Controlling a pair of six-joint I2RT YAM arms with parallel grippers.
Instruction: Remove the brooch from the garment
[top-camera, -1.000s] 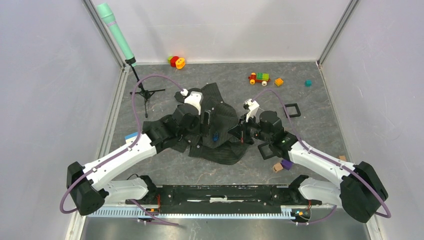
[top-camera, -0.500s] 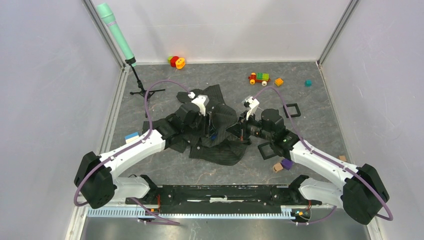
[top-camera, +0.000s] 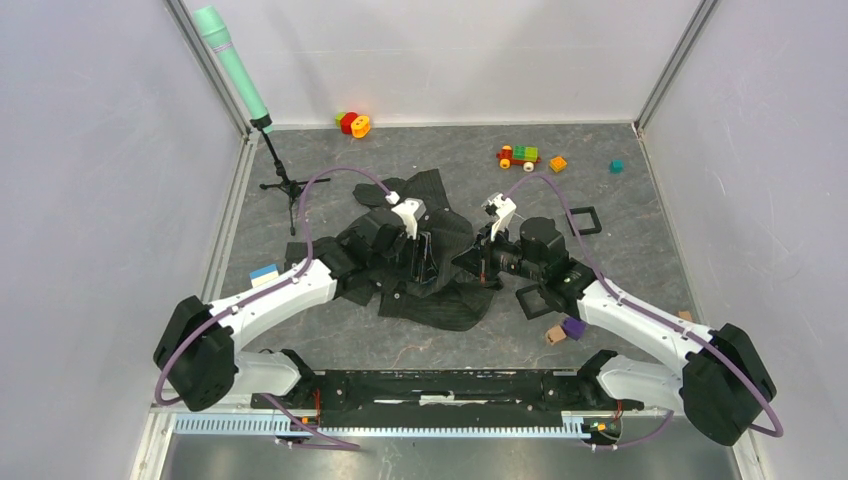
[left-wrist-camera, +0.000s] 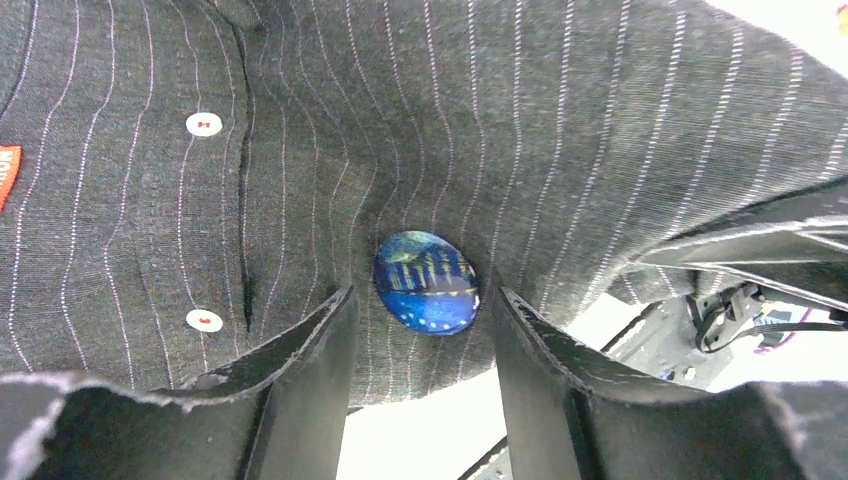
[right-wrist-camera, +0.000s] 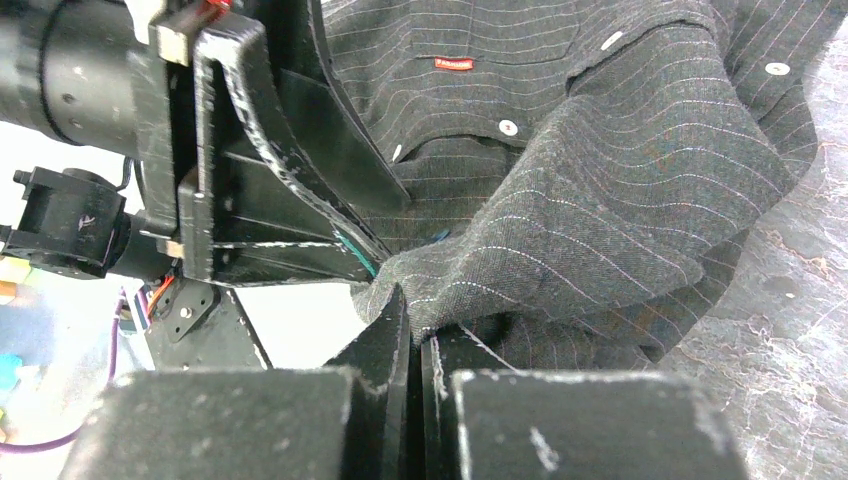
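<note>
Straddling the brooch (left-wrist-camera: 427, 282): left gripper (left-wrist-camera: 422, 297), jaws apart, one finger (left-wrist-camera: 300, 380) on each side. A thin strip of cloth shows between each finger and the brooch rim; no contact that I can make out.

Brooch: oval, glossy dark blue, pinned on the shirt (left-wrist-camera: 300, 120) front, just right of the button line. Two white buttons (left-wrist-camera: 203, 124) lie to its left, and a red tag (left-wrist-camera: 5, 175) sits at the left edge of the left wrist view.

Right gripper (right-wrist-camera: 418, 320): closed, with a fold of shirt pinched between its fingertips and raised above the table (right-wrist-camera: 800, 330).

Top view: both grippers are over the crumpled shirt (top-camera: 440, 305) mid-table. The brooch is hidden under the left gripper there.
</note>
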